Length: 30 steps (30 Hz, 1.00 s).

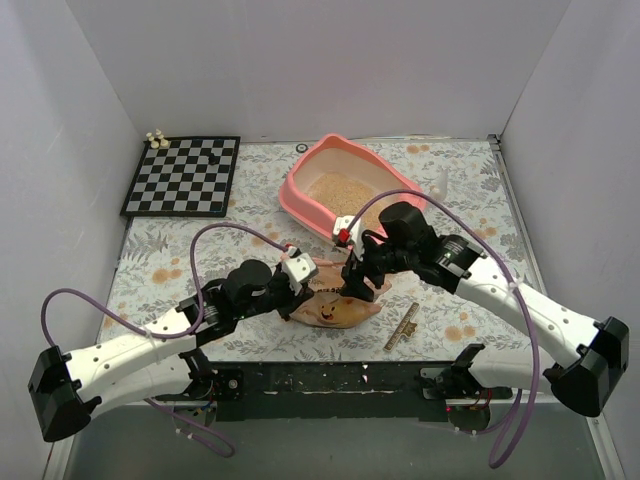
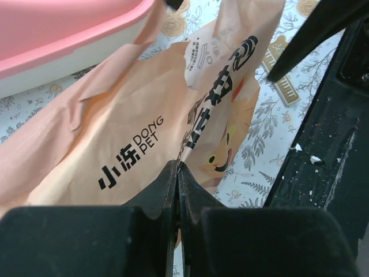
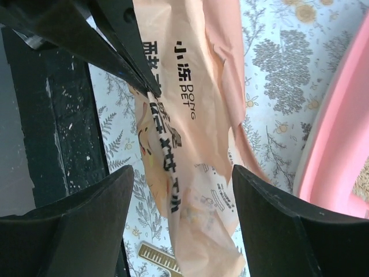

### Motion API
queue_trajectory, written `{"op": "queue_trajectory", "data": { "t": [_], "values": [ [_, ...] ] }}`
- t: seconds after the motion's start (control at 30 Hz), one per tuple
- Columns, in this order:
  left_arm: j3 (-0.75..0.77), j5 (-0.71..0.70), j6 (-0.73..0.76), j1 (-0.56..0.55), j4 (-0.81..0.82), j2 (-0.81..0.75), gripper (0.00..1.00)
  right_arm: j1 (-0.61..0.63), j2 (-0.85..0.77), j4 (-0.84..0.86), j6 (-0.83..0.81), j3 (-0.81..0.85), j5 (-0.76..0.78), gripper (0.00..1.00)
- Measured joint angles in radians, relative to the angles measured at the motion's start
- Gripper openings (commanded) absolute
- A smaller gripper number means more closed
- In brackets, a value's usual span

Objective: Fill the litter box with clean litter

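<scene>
The pink litter box (image 1: pixel 300 190) stands at the back centre with pale beige litter (image 1: pixel 338 190) on its floor. Its rim also shows in the left wrist view (image 2: pixel 63 29) and the right wrist view (image 3: pixel 337 144). A crumpled tan-orange printed bag (image 1: pixel 338 308) lies in front of the box. My left gripper (image 1: pixel 300 283) is shut on a fold of the bag (image 2: pixel 132 127), its tips (image 2: pixel 177 168) pressed together. My right gripper (image 1: pixel 358 282) is open, and its jaws (image 3: pixel 181 190) straddle the bag (image 3: pixel 196 144) without touching it.
A gold comb (image 1: pixel 402 326) lies right of the bag. A checkerboard (image 1: pixel 182 176) with small pieces (image 1: pixel 155 138) is at the back left. A translucent object (image 1: pixel 438 180) stands right of the box. White walls enclose the floral table (image 1: pixel 470 200).
</scene>
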Motion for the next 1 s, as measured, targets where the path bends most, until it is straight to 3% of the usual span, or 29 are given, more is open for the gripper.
{"op": "queue_trajectory", "data": {
  "t": [0.37, 0.7, 0.8, 0.9, 1.0],
  "values": [
    [-0.033, 0.065, 0.012, 0.000, -0.005, -0.074, 0.00, 0.065, 0.163, -0.008, -0.169, 0.053, -0.068, 0.77],
    [-0.042, 0.072, 0.019, 0.000, -0.021, -0.097, 0.00, 0.105, 0.201, 0.029, -0.167, 0.001, -0.061, 0.72],
    [-0.044, 0.074, 0.020, 0.000, -0.020, -0.105, 0.05, 0.113, 0.208, 0.046, -0.166, -0.027, -0.058, 0.62],
    [-0.044, 0.073, 0.026, 0.000, -0.023, -0.107, 0.30, 0.130, 0.217, 0.053, -0.158, -0.048, -0.055, 0.43],
    [-0.044, 0.066, 0.032, 0.000, -0.004, -0.110, 0.43, 0.130, 0.221, 0.056, -0.151, -0.060, -0.048, 0.20]
  ]
}}
